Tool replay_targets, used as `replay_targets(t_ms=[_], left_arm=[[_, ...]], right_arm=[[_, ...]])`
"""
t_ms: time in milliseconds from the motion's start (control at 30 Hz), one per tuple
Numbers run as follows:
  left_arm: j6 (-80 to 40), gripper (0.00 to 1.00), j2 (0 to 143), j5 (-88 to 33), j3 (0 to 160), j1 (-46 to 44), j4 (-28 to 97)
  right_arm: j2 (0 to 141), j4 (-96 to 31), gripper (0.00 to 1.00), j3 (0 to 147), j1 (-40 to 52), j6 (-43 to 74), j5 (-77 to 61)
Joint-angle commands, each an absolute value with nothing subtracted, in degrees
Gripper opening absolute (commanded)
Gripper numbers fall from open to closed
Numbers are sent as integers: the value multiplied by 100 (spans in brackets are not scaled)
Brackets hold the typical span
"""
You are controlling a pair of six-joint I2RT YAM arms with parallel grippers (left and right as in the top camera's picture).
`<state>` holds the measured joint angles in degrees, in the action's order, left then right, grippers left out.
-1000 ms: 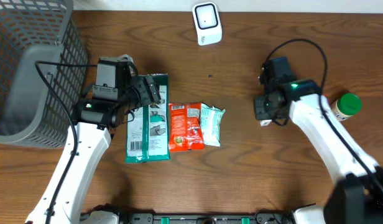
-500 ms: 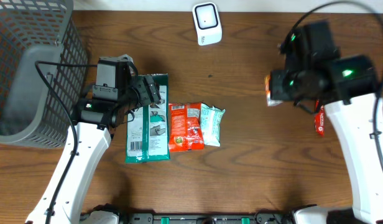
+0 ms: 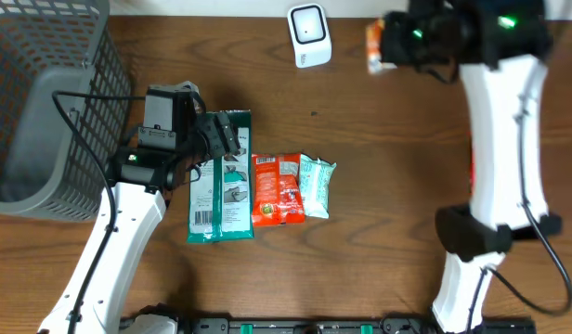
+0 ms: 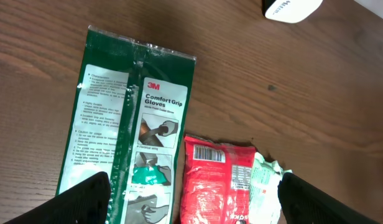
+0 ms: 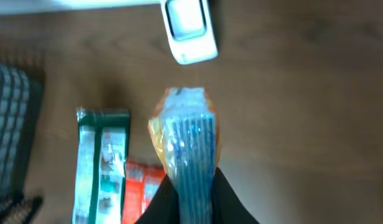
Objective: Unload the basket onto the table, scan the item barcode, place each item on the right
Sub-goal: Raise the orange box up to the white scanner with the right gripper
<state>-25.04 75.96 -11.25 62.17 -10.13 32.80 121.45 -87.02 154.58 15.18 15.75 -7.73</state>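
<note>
Overhead: judged mid-presentation, with the item carried up to the reader. Clenched on a small orange-and-blue snack packet (image 3: 372, 44) in the right gripper (image 3: 388, 44), clear of the bench (image 3: 379, 232) and just right of the white barcode scanner (image 3: 309, 35). Spread wide and grasping nothing at the left gripper (image 3: 226, 137), poised over the top end of the green glove pack (image 3: 221, 186). Left wrist: fingers (image 4: 86, 199) far apart at the frame's lower corners, above the glove pack (image 4: 132, 143) and a red packet (image 4: 219, 180) lying flat. Right wrist: pinched at its near end, the snack packet (image 5: 185, 137) with long axis straight out from the jaws, free end pointing at the scanner (image 5: 188, 31) and just short of it; no barcode visible. Next, probably: rotate the wrist to face the code at the scanner window, then hold steady.
</note>
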Motion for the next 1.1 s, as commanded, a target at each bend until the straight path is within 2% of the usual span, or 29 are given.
replay_targets(t_ms=[0,200,467,1067], left_arm=[[-2408,86,7607,-1109,6257,-993,3277],[-2408,86,7607,-1109,6257,-993,3277],[-2408,86,7607,-1109,6257,-993,3277],[-2408,86,7607,-1109,6259,-993,3277]], right_arm=[[12746,-8158,1,15557,1667,1625,-913],[13670,-6582,1,15557,1850,1848,-751],[14532,-5315,1,15557,1951,2058,-261],[15391,-4458,1,15520,1999,2311,14]])
